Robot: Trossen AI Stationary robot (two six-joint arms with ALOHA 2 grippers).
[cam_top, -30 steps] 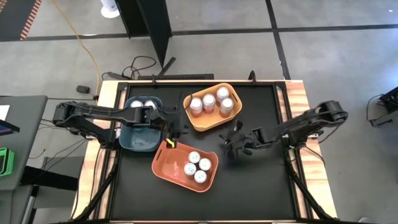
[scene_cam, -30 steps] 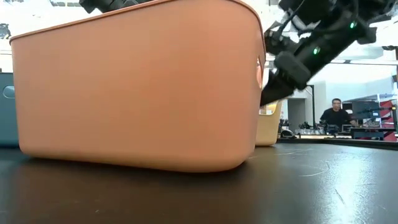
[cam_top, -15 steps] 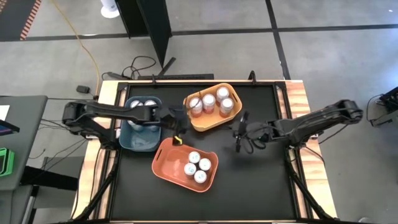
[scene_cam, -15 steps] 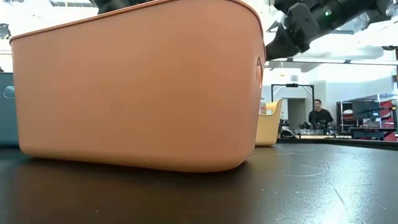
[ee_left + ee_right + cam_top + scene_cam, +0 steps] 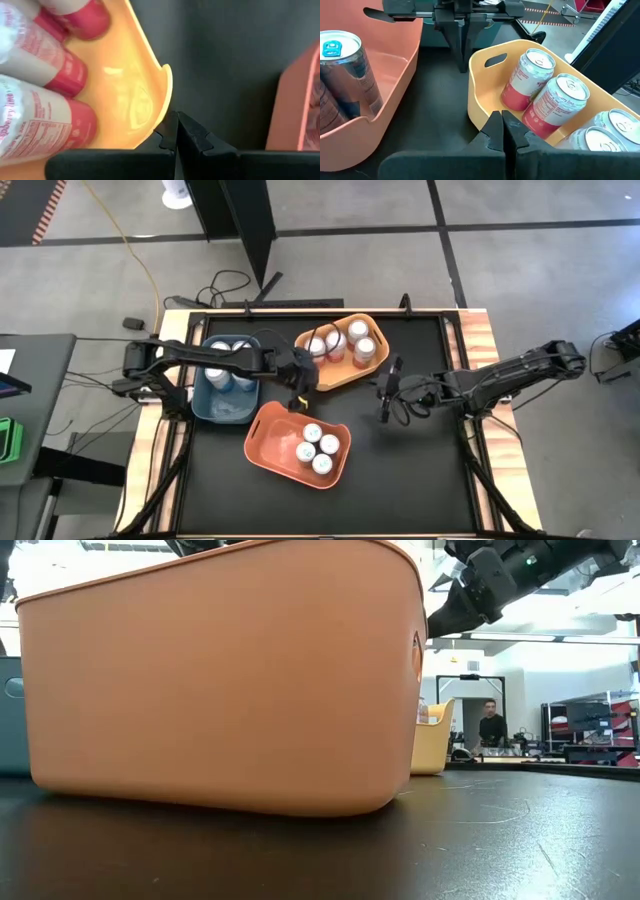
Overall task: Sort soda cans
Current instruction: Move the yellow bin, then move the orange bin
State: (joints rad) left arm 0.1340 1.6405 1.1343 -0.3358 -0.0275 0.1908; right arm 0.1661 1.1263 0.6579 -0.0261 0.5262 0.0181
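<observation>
Three bins stand on the black table. The yellow bin [image 5: 338,383] holds several pink-and-white soda cans [image 5: 551,100]. The orange bin [image 5: 268,442] holds several blue-labelled cans [image 5: 318,446], and the blue bin [image 5: 226,411] holds silver-topped cans [image 5: 226,374]. My left gripper [image 5: 176,127] is shut and points down at the yellow bin's near left corner [image 5: 165,92], reaching across the blue bin. My right gripper [image 5: 503,126] is shut, empty, and hangs above the bare table right of the orange and yellow bins. My left gripper has its shut fingertips [image 5: 463,52] right beside the outer wall of the yellow bin's handle end [image 5: 476,75], coming slanting down from the table's left. I cannot tell whether they touch the wall.
Bare black table [image 5: 420,460] lies near and right of the bins. The table's wooden edge [image 5: 480,330] frames it. The orange bin's wall [image 5: 220,680] fills the low view. A person stands far off in the room behind [image 5: 490,725].
My left gripper has moved toward the table's right edge and down, from over the blue bin to the yellow bin's near left corner. My right gripper has risen off the table and rolled, then held still. The bins and cans have stayed in place.
</observation>
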